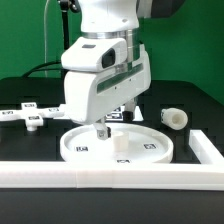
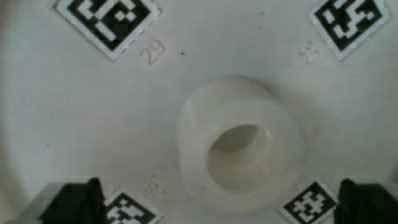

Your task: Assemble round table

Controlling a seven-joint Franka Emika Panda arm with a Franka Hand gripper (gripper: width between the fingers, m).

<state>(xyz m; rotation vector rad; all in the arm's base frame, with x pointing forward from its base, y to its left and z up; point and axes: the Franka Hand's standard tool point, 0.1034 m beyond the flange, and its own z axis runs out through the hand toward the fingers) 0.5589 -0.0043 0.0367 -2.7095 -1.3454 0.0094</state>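
The large round disc (image 1: 122, 146) lies flat on the black table, just behind the front rail. In the wrist view the disc (image 2: 107, 110) fills the picture, with its raised hub and hole (image 2: 240, 140) near the middle and square tags around it. My gripper (image 1: 112, 130) hangs straight over the disc's middle, close above it. It is open and empty, and in the wrist view the gripper (image 2: 222, 205) has dark fingertips (image 2: 71, 200) far apart on either side of the hub. The short cylindrical leg (image 1: 176, 118) lies at the exterior view's right. The flat cross-shaped base (image 1: 35, 113) lies at the left.
A long straight white rail (image 1: 100, 173) runs along the front of the table and turns up the exterior view's right side (image 1: 207, 150). A green wall stands behind, with cables hanging at the back left.
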